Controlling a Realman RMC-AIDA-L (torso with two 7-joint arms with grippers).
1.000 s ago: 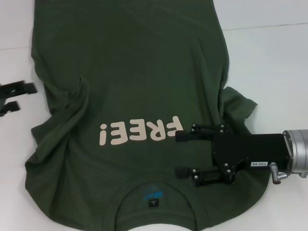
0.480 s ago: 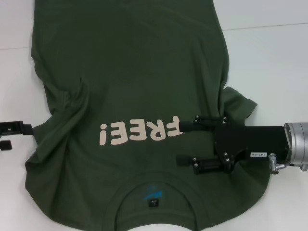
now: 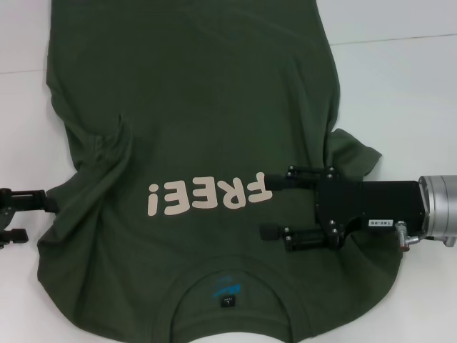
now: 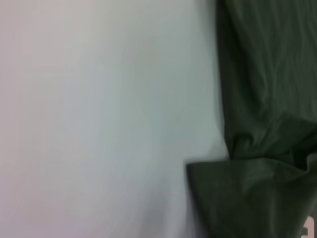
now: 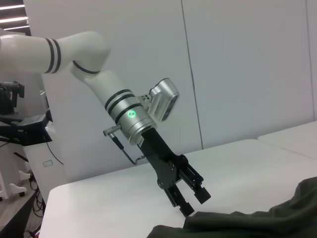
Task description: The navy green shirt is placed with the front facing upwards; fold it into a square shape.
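The navy green shirt (image 3: 207,93) lies front up on the white table (image 3: 400,78), its cream "FREE!" lettering (image 3: 211,196) reading upside down and its collar (image 3: 228,286) nearest me. My right gripper (image 3: 271,206) hovers open over the chest, one finger beside the letter F. At the shirt's left edge, near the bunched left sleeve (image 3: 107,146), my left gripper (image 3: 37,214) is open. The right wrist view shows the left gripper (image 5: 192,199) open, tips just above the shirt's edge (image 5: 247,223). The left wrist view shows the shirt's side and sleeve (image 4: 267,124).
The right sleeve (image 3: 353,153) lies spread on the table behind the right gripper. A small black-and-blue neck label (image 3: 227,296) shows inside the collar. A seam in the table surface (image 3: 400,37) runs across the far right. Bare white table (image 4: 99,119) flanks both sides of the shirt.
My left gripper has moved nearer along the table's left side and now sits at the shirt's left edge. The right gripper has shifted slightly away from me, staying open.
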